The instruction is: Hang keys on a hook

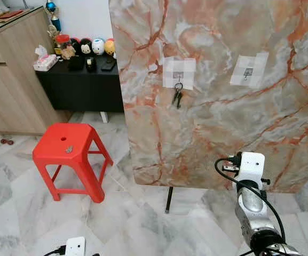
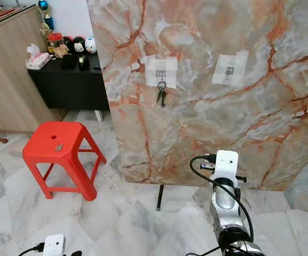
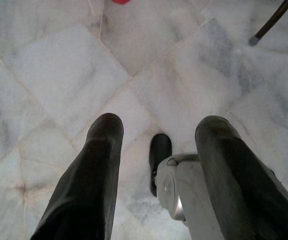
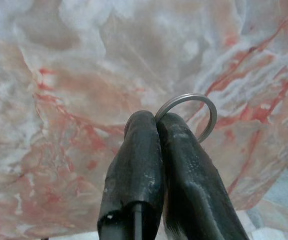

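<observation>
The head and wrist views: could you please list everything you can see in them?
Marble panel: one, orange-white, upright on a stand.
Hooks: two, metal, on white tape patches; one carries keys, the other is bare.
Key ring: one, silver, pinched in the right pincer.
Stool: one, red, left of panel.
Side table: one, black, behind, with plush toys and a tissue box.
Cabinet: one, wooden, far left.
Left pincer: open, over the floor.
Right pincer: shut, facing the panel.

1. The marble-patterned board (image 1: 223, 106) looks polished and glossy.
2. The floor (image 3: 59, 75) is smooth pale marble tile.
3. The red stool (image 1: 68, 146) is shiny plastic.
4. The key ring (image 4: 196, 112) is bright metal, pinched by matt black rubbery fingers (image 4: 139, 165).
</observation>
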### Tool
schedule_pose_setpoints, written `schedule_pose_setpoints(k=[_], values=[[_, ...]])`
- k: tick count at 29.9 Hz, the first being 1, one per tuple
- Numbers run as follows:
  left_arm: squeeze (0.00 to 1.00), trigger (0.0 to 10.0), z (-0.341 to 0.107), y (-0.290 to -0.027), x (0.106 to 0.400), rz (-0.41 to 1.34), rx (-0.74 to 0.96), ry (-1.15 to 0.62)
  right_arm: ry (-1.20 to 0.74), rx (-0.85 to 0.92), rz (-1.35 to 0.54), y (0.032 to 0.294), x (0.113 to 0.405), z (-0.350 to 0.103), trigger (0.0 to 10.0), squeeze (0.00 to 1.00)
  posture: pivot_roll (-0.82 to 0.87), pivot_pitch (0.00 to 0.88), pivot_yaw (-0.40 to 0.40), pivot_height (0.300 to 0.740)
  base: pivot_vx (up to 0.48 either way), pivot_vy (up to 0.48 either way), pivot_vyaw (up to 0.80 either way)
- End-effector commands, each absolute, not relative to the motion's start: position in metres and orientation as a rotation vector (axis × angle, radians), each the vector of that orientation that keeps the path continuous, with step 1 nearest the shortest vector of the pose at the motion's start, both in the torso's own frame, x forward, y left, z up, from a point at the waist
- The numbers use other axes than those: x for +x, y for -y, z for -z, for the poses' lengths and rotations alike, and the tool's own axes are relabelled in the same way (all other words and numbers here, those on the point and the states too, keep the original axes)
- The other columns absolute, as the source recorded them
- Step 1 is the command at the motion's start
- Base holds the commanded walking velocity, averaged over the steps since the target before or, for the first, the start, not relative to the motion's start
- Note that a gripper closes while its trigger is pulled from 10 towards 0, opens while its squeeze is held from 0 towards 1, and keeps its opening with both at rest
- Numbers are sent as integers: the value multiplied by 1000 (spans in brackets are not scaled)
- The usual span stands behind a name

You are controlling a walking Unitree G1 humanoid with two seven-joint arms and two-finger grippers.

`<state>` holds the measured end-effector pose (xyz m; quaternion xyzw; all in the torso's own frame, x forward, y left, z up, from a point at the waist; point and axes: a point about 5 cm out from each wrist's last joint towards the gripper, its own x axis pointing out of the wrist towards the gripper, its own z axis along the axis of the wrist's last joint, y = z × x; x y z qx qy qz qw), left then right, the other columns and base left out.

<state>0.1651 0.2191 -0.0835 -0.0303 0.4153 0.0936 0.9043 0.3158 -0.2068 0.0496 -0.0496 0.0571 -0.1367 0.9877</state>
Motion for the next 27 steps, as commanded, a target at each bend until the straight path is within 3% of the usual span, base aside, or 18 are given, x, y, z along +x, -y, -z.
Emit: schedule_pose_setpoints(k=[1,27], values=[[0,10000,83,-221,166,-201,-63,-856,-76,-94,274,206,323,-60,10000,0,94,0,4,740,270,0,0],[0,10000,83,-220,167,-200,-80,-859,-72,-81,283,202,326,-63,10000,0,94,0,-1,740,281,0,0]])
